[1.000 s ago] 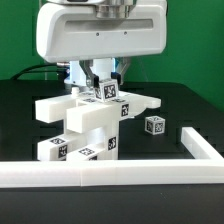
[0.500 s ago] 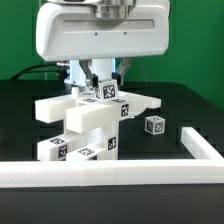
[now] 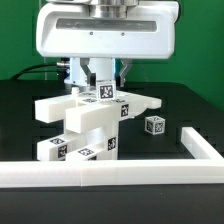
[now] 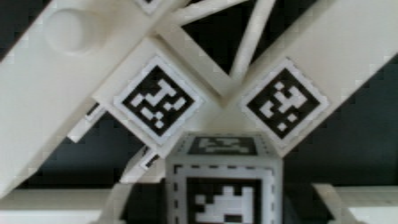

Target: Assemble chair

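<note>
**Item 1, chair assembly** (image 3: 88, 118). White blocky pieces joined into one stack, standing on the black counter (image 3: 185, 112) in the middle of the exterior view. A long bar crosses its upper part. Thicker blocks sit below the bar, and several faces carry black-and-white square tags. In the wrist view, pale slanting panels of the assembly fill the picture. Two of their tags (image 4: 160, 100) (image 4: 285, 98) are turned on their corners like diamonds.

**Item 2, small cube** (image 3: 105, 90). White and tagged, tilted, at the top of the chair assembly and just above its long bar. I cannot tell whether it touches the bar. The wrist view shows it close up (image 4: 222, 178), with one tag on its upper face and another on the face toward the camera, and the assembly's panels behind it.

**Item 3, claw** (image 3: 104, 82). It hangs directly over the chair assembly from the broad white robot arm (image 3: 100, 32). It is clenched on the small cube from two sides, partly spread to the cube's width.

**Item 4, loose cube** (image 3: 154, 125). White and tagged, it lies on the counter beside the chair assembly, on the exterior view's right, apart from the assembly.

**Item 5, border frame** (image 3: 120, 170). A long white rail on the counter in front of the chair assembly. It turns a corner on the exterior view's right, beyond the loose cube, and does not touch the assembly.
</note>
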Controlling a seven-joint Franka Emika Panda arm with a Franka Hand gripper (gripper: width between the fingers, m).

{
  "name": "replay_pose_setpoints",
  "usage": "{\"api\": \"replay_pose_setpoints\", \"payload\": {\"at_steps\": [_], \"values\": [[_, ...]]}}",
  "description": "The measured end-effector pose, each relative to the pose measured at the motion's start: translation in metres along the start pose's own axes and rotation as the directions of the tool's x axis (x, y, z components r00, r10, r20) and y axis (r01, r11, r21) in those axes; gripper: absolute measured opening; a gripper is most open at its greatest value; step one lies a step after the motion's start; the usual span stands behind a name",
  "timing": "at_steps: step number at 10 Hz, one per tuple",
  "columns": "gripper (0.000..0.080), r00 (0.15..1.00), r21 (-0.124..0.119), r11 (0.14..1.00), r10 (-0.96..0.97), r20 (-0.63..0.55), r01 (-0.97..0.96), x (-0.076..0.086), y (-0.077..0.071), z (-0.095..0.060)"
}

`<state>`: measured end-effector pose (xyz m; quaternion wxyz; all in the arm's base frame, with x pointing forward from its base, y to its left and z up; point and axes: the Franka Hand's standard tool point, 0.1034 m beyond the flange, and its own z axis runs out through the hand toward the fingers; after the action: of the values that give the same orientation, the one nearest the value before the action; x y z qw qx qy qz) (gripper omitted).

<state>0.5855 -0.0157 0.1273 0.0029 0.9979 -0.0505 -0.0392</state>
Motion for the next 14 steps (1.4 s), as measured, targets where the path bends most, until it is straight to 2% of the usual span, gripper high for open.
{"api": "replay_pose_setpoints", "payload": {"at_steps": [5, 12, 13, 14], "values": [[0.0287, 0.951, 0.001, 0.951, 0.31, 0.0, -0.31, -0.0001, -0.001, 0.0001], [0.0287, 0.758, 0.002, 0.758, 0.652, 0.002, -0.652, -0.0002, -0.0028, 0.0002], [0.0393, 0.759, 0.002, 0.759, 0.652, 0.002, -0.652, -0.0002, -0.0028, 0.0002], [0.0543, 0.764, 0.002, 0.764, 0.645, 0.002, -0.645, -0.0002, -0.0028, 0.0002]]}}
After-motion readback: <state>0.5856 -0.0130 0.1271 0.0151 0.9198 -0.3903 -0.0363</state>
